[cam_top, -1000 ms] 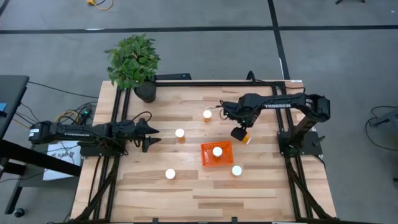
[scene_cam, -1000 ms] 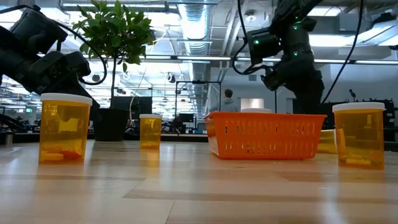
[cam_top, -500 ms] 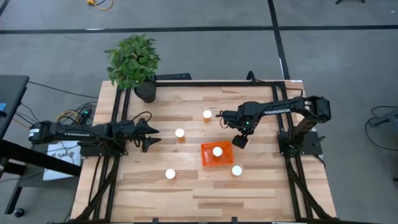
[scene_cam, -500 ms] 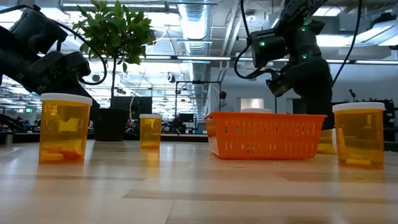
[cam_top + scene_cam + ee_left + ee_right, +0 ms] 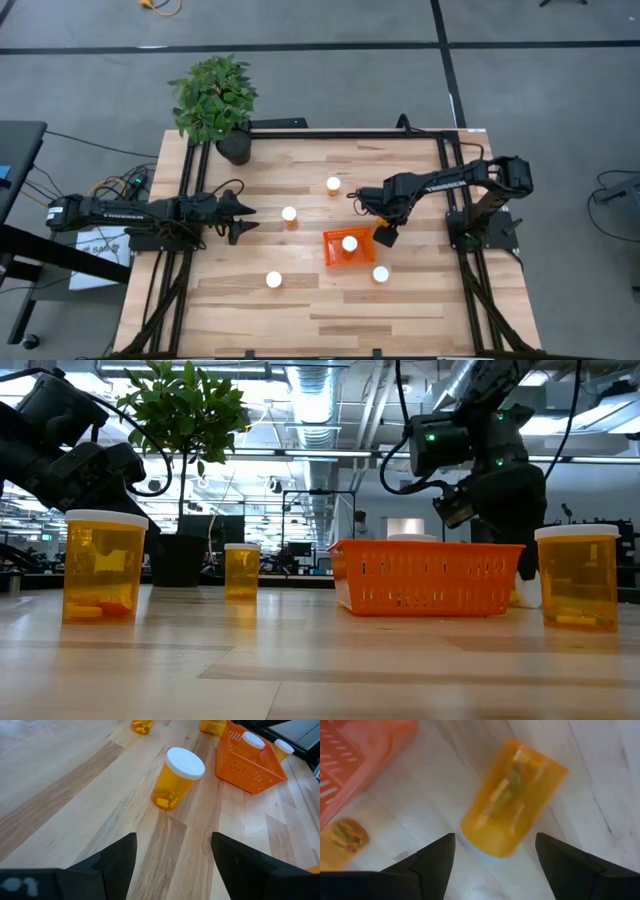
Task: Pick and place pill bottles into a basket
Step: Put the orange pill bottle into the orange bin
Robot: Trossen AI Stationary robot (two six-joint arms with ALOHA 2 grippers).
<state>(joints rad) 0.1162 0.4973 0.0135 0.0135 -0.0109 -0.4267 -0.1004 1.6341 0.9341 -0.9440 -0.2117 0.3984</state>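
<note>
At the right side of the table [image 5: 300, 310], the right gripper [image 5: 385, 237] is lowered to just beside the short end of the basket [image 5: 328, 250]. Its fingers [image 5: 437, 857] stand apart. A pill bottle [image 5: 512, 795] lies tilted between and just ahead of them, cap end nearest the wrist, orange body pointing away. A sliver of tabletop shows on each side between bottle and finger, so the claw is not clamped on it. The bottle appears blurred, so I cannot tell whether it rests on the wood.

Positions relative to the right gripper:
- Basket: immediately alongside, toward the table's middle; its orange wall [image 5: 350, 760] fills one corner of the wrist view.
- One capped bottle [image 5: 349, 243]: upright inside the basket, near the gripper.
- One bottle [image 5: 381, 274]: upright on the table, just toward the front edge from the gripper, outside the basket.
- One bottle [image 5: 333, 184]: farther back, beyond the basket.

The left gripper [image 5: 245, 218] waits at the left side, well apart from the basket. Its fingers are spread and hold nothing.

Positions relative to the left gripper:
- One upright bottle [image 5: 289, 213]: directly ahead of the fingertips, near but not touching.
- One bottle [image 5: 273, 280]: off toward the front edge.
- Potted plant [image 5: 212, 98]: behind it, at the table's back corner.
</note>
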